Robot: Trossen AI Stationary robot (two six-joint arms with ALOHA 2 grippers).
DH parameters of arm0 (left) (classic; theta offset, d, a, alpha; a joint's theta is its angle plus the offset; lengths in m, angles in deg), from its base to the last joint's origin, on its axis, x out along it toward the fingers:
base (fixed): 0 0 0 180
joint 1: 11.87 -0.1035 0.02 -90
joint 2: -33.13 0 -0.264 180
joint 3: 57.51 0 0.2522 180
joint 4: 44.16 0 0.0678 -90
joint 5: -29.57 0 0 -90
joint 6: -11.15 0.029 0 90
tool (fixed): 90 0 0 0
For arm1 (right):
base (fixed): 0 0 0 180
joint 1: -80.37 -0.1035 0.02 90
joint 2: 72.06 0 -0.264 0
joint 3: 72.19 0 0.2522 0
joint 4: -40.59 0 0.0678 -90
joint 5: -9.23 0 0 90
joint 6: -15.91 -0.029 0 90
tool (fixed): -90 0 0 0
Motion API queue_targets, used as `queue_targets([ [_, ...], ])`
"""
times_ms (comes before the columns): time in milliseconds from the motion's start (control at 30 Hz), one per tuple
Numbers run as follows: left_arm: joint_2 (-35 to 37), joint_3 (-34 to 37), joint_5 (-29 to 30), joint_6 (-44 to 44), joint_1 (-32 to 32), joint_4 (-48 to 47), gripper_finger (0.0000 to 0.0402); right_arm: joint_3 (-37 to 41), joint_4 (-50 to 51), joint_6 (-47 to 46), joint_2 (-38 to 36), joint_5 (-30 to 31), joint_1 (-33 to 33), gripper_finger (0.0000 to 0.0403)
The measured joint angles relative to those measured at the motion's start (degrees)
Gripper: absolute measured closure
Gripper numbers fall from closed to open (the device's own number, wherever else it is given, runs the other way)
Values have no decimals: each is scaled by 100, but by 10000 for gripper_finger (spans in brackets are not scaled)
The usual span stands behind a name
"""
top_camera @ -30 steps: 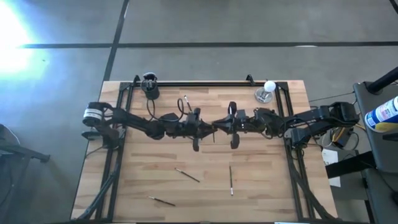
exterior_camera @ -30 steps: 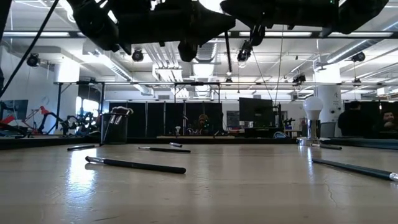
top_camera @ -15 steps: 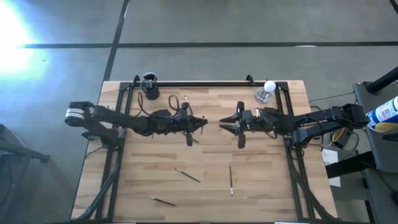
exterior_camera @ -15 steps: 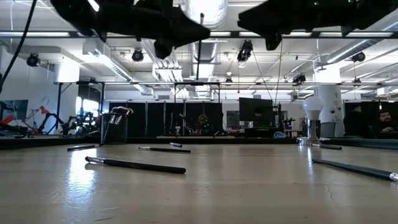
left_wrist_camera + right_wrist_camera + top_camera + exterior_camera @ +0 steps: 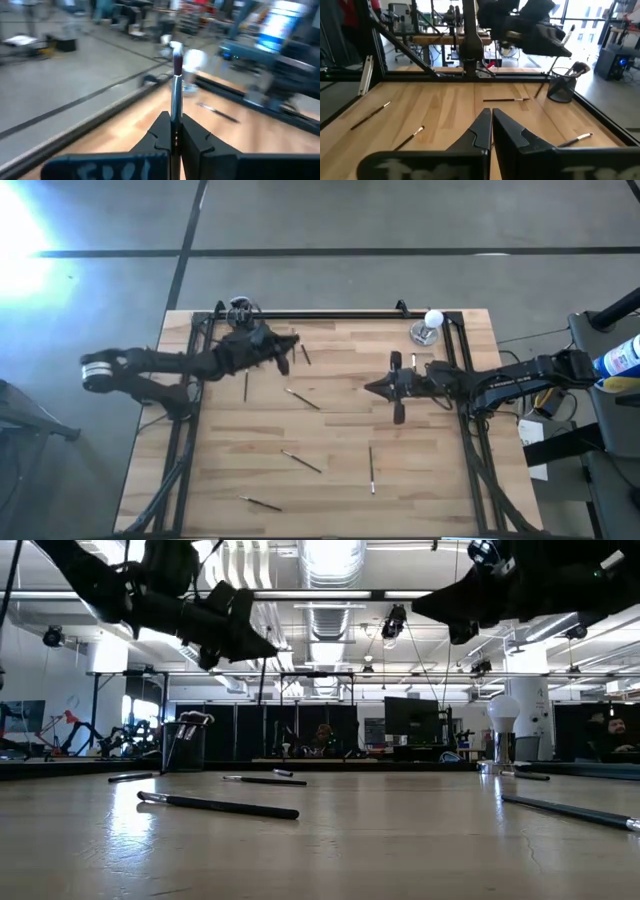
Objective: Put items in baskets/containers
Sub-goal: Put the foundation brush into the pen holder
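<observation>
My left gripper [image 5: 288,344] is above the table's far left part, just right of the black cup [image 5: 240,314]. It is shut on a thin brush [image 5: 175,85] with a dark handle, a metal ferrule and a pale head. The cup holds a few brushes and also shows in the low view [image 5: 184,746] and the right wrist view [image 5: 561,90]. My right gripper [image 5: 373,388] is shut and empty, right of the table's middle. Several loose sticks lie flat on the wood, among them one at mid left [image 5: 246,385], one at the middle [image 5: 303,398] and one nearer the front [image 5: 300,462]. My left gripper pinches the brush's handle [image 5: 174,116] between its two fingertips. The rest of the brush stands out past the fingertips, with its pale head [image 5: 176,47] at the free end. The brush is lifted clear of the table.
A white light bulb on a round stand [image 5: 430,326] sits at the far right. More sticks lie near the front [image 5: 371,470] [image 5: 258,502]. A black metal frame [image 5: 330,314] runs along the far edge and the sides.
The two grippers were close together over the table's middle and have drawn apart. My left gripper has gone toward the far left, up to the cup, still shut on the brush. My right gripper has pulled back toward the table's right edge.
</observation>
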Motion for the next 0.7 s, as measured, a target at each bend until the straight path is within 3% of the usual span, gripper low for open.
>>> queue_targets([
  [167, 220, 20, 107, 13, -768, -438, 390, 240, -335, 17, 4, 5, 38, 394],
  [533, 882, -219, 1103, 602, -1928, -1500, 388, 402, -370, 111, 4, 70, 74, 394],
  [700, 827, -267, 1128, 508, -2714, -1551, 390, 408, -371, 187, 4, 70, 70, 394],
])
